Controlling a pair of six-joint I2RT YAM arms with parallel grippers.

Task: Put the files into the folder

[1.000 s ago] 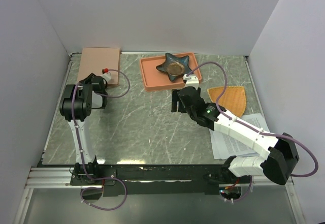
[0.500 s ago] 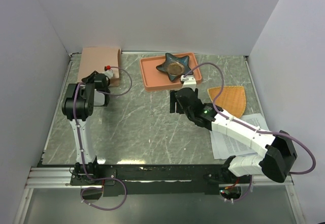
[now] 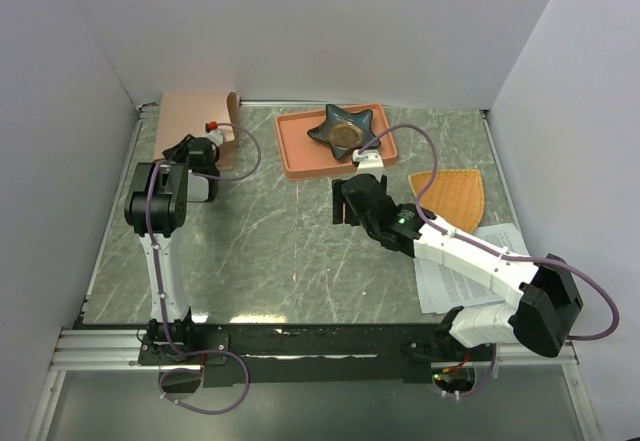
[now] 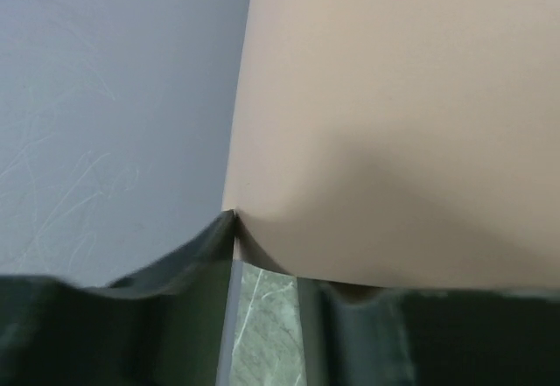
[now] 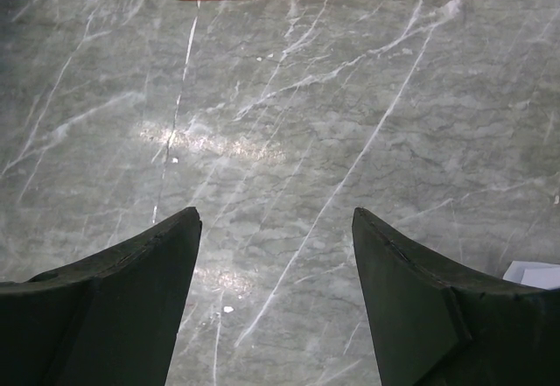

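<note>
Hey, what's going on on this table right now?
The left gripper is at the front left corner of the pinkish folder in the far left corner. That corner of the folder is curled upward, though whether the fingers actually grip it is unclear. The right gripper hangs open over the table near the orange tray, holding nothing. The files lie at the right, partly under the right arm, not yet picked up.
</note>
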